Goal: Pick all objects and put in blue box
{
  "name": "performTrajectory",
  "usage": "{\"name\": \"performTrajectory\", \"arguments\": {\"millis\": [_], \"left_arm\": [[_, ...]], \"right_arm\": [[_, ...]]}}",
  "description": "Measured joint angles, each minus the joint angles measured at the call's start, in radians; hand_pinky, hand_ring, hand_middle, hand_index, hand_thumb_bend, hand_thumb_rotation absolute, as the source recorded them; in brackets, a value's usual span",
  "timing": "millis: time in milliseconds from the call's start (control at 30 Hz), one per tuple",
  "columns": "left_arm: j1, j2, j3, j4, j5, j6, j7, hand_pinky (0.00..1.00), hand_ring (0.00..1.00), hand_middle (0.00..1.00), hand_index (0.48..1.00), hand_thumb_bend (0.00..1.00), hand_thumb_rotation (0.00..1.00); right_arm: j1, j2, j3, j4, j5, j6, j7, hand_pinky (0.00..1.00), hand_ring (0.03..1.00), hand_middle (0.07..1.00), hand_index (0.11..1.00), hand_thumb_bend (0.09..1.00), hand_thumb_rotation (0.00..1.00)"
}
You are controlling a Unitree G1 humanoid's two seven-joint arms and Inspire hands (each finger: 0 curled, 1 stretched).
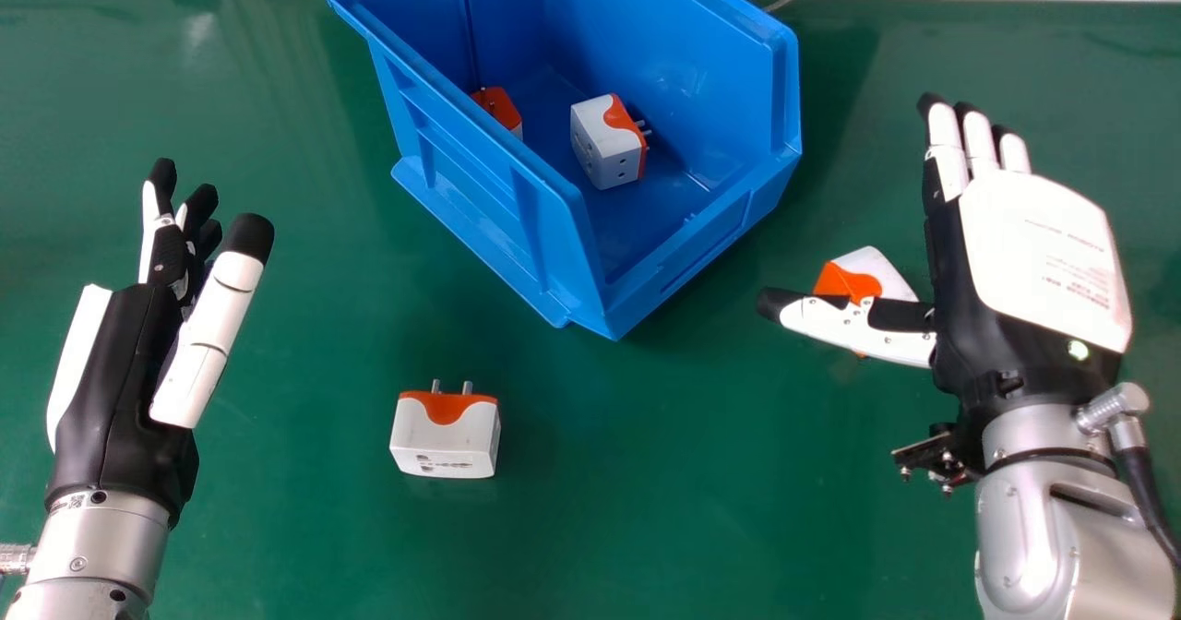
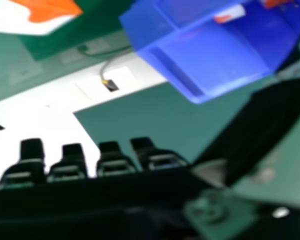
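Hovering wide open and empty, the right hand (image 1: 1033, 260) has one adapter (image 1: 867, 274) partly behind its thumb; picking seems the step in hand, and the next move likely calls for aligning and closing round it. The left hand (image 1: 120, 371) is relaxed, near a second adapter (image 1: 445, 435) before the blue box (image 1: 480, 177), two others already inside.

2 adptrs (image 1: 598, 145) in box (image 1: 664, 48) on tbl (image 1: 683, 500); 1 adptr (image 1: 445, 437) front-L of box, 1 adptr (image 1: 881, 274) to R.

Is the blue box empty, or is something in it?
Not empty: two orange-and-white plug adapters lie inside the blue box.
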Motion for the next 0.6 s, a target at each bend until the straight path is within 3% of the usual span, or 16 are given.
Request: {"name": "performTrajectory", "arguments": {"millis": [600], "left_arm": [[-0.012,0.003,0.000,0.005,-0.002,0.001,0.000,1.00,1.00,1.00,1.000,0.76,0.86]], "right_arm": [[-0.182,-0.056,0.014,0.422,0.036,0.036,0.004,0.85,0.930,0.966,0.920,0.707,0.65]]}}
